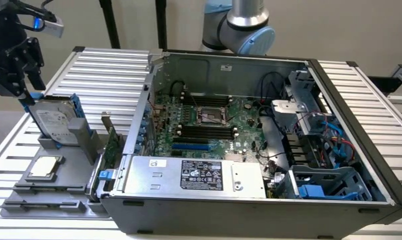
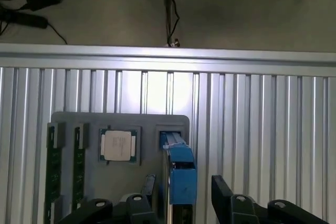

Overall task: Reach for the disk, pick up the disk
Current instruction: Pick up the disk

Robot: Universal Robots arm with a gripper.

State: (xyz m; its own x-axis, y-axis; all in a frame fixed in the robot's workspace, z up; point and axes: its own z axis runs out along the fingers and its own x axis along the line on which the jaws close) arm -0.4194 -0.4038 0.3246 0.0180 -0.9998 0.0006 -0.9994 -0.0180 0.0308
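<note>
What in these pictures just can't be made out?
Label print on the disk: too small, exterior view.
Disk's flat faces, wrist view: seen edge-on.
Disk's lower end, exterior view: sunk in the grey holder.
Base of the arm, exterior view: behind the computer case.

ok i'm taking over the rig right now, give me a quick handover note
Gripper: open, with its fingers on either side of the disk's top edge. A gap shows beside the disk.
Disk: stands upright in its slot in the grey holder, next to the CPU. The holder is on the exterior view's left of the computer case.
Done: the reach is there or nearly there.
Left: the disk is not yet gripped and not yet lifted out of the slot.
</note>
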